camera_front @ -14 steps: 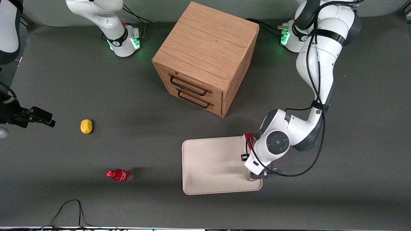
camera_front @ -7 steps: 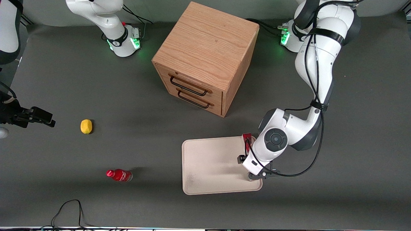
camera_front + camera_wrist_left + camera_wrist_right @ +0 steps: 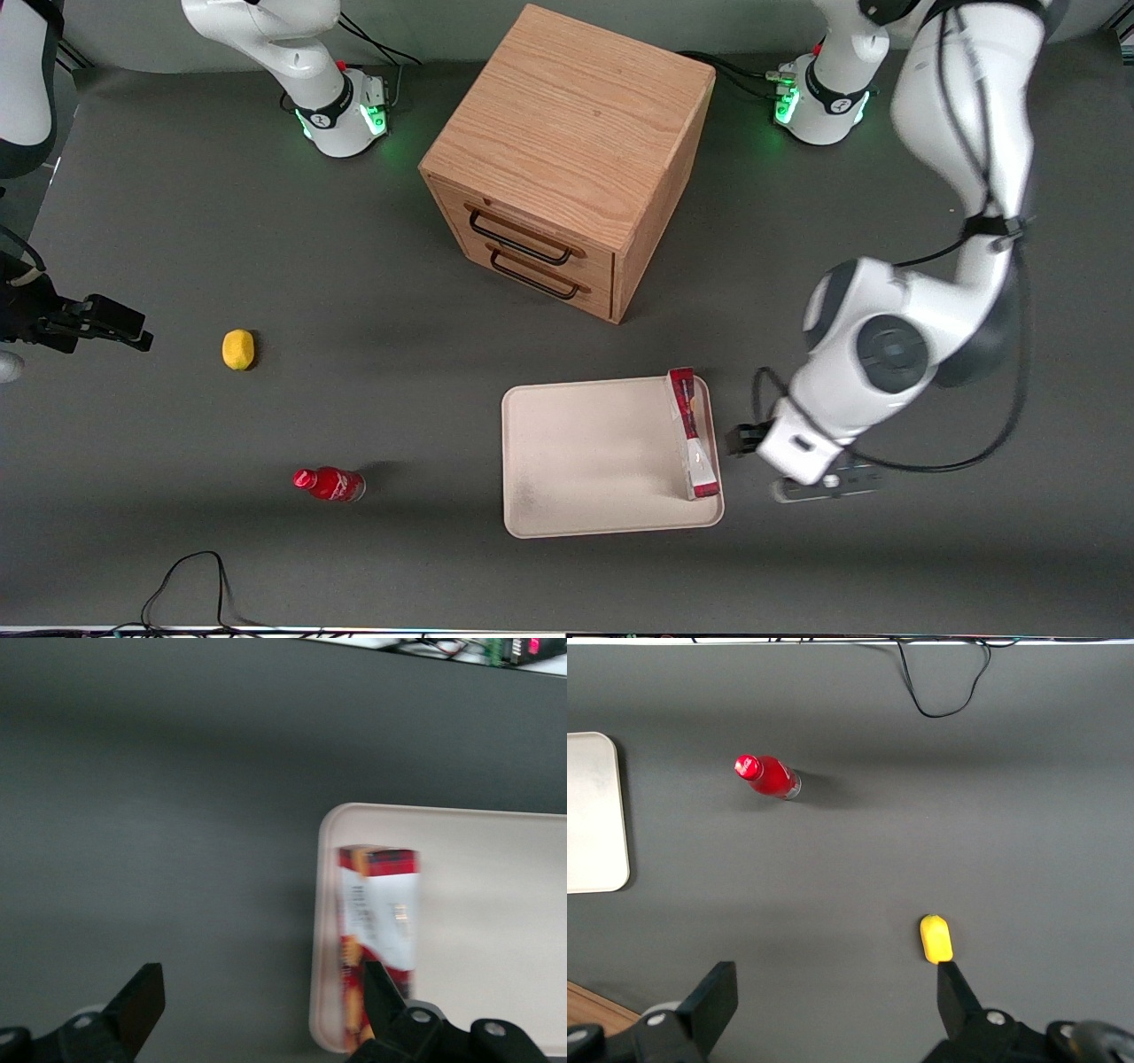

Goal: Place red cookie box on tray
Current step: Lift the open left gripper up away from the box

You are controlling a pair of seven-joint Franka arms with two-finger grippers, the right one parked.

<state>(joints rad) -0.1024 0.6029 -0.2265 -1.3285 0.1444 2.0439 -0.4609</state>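
From my station I saw the thin dark red cookie box (image 3: 690,433) standing on one of its narrow long sides in the large cream-white rectangular tray (image 3: 589,456), right along the tray's rim at the working arm's end. In the wrist view the box (image 3: 379,921) showed its red top edge, a white patch and golden cookie pictures low on its side, and it sat just inside the tray's rounded corner (image 3: 330,828). Nothing was touching it.

The left arm's black two-finger gripper (image 3: 753,443) hung over the bare dark grey table mat (image 3: 886,549), just beside the tray's edge and apart from the box. Its jaws stood spread wide with nothing between them; in the wrist view I could see one fingertip (image 3: 142,1001) over the mat and the other fingertip (image 3: 381,992) in front of the box's lower part.

Farther from the front camera than the tray stood the light oak two-drawer cabinet (image 3: 567,159) with black wire handles. Toward the parked arm's end of the table lay a small red bottle (image 3: 330,484) on its side, and a small yellow lemon-like fruit (image 3: 237,348) lay farther from the camera than the bottle.
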